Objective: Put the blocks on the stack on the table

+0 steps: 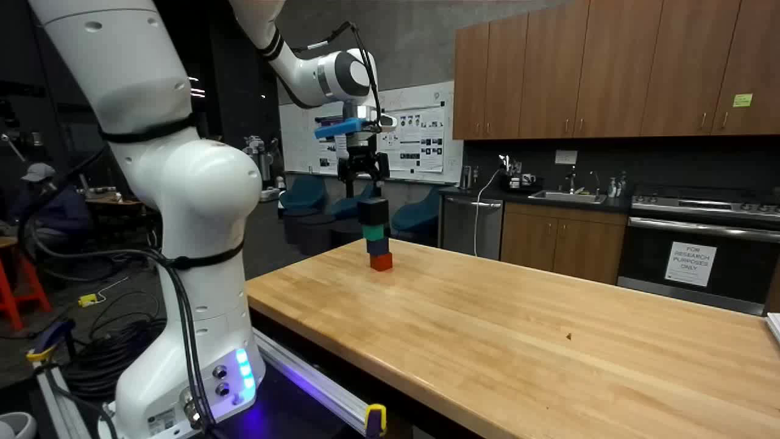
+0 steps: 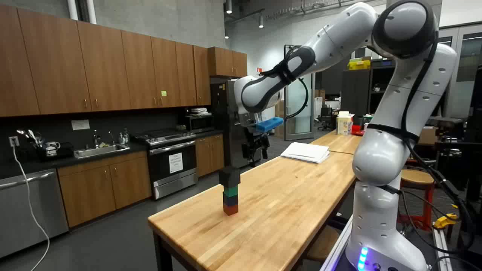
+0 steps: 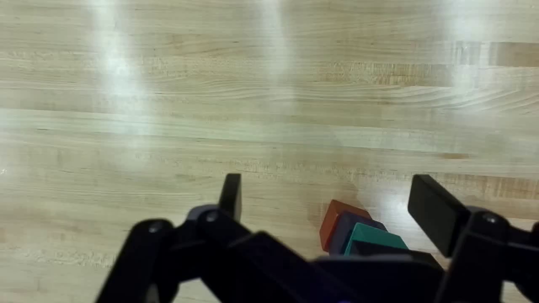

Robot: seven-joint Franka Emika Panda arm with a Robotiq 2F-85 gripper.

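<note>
The stack stands upright on the light wooden table (image 1: 487,323), slightly uneven. From the top it shows a larger-looking black block (image 1: 373,211), a teal-green block (image 1: 373,232), a dark blue block (image 1: 378,246) and a red block (image 1: 381,262). The same order shows in an exterior view with the black block (image 2: 229,177) on top and the red block (image 2: 231,209) on the table. My gripper (image 1: 364,183) is open and empty above the stack, apart from it. In the wrist view the stack lies between the fingers (image 3: 326,185), low in the picture; the gripper's body partly hides the black block.
White papers (image 2: 305,151) lie farther along the table. A small brown speck (image 1: 568,336) is on the tabletop. The table's near end is close to the stack. Kitchen cabinets, a sink and an oven (image 2: 172,158) stand beyond the table.
</note>
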